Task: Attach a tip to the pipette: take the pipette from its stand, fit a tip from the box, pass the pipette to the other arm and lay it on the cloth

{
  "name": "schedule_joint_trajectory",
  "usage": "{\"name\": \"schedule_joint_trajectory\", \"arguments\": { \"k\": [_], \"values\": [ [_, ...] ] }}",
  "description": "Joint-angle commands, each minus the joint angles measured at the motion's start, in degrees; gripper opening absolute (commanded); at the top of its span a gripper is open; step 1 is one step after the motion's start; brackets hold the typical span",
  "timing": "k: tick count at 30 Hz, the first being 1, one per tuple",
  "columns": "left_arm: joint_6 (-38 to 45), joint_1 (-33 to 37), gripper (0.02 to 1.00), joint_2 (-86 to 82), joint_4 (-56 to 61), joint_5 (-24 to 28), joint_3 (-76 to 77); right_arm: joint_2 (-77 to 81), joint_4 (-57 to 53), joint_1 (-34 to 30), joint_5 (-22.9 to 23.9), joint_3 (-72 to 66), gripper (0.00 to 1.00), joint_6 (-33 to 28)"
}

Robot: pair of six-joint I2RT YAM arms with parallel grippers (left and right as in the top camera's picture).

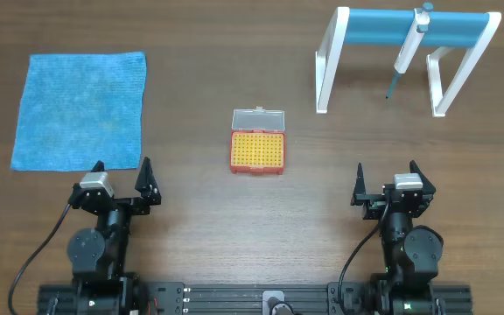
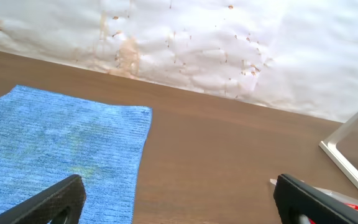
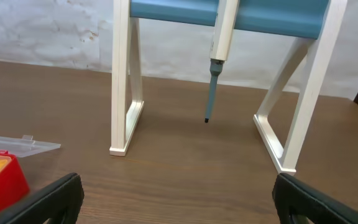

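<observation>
Nearly upright, the pipette hangs from the blue bar of its white-legged stand at the far right of the wooden surface. Its slim dark nose points down, clear of the surface. Mid-surface sits the red box, its clear lid thrown open, filled with a grid of yellow tips. A ribbed blue cloth lies flat at far left. Left jaws and right jaws both stand released, grasping nothing, near their bases and well apart from the pipette.
</observation>
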Motion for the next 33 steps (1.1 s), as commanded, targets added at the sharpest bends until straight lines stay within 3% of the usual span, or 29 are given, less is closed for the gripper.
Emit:
{"name": "schedule_joint_trajectory", "arguments": {
  "k": [1,8,12,17,22,28,33],
  "values": [
    [-0.09,-0.22,0.982,-0.7,-0.13,-0.63,-0.24,-0.42,0.79,-0.26,2.58,-0.55,0.976,-0.61],
    [-0.09,-0.22,0.982,-0.7,-0.11,-0.63,-0.24,-0.42,1.53,-0.24,2.8,-0.57,0.978,0.31],
    [-0.09,-0.22,0.982,-0.7,-0.11,-0.63,-0.24,-0.42,3.08,-0.22,2.78,-0.55,0.976,8.61],
    [-0.09,-0.22,0.982,-0.7,-0.13,-0.63,-0.24,4.2,11.06,-0.24,2.84,-0.17,0.976,8.85],
    [-0.09,-0.22,0.982,-0.7,-0.11,-0.63,-0.24,22.18,21.9,-0.24,2.82,5.95,0.976,8.83],
    [-0.09,-0.22,0.982,-0.7,-0.13,-0.63,-0.24,55.71,45.9,-0.74,2.84,15.28,0.976,4.68],
    [-0.09,-0.22,0.982,-0.7,-0.13,-0.63,-0.24,76.35,52.92,-4.37,2.8,24.94,0.976,4.68]
  ]
}}
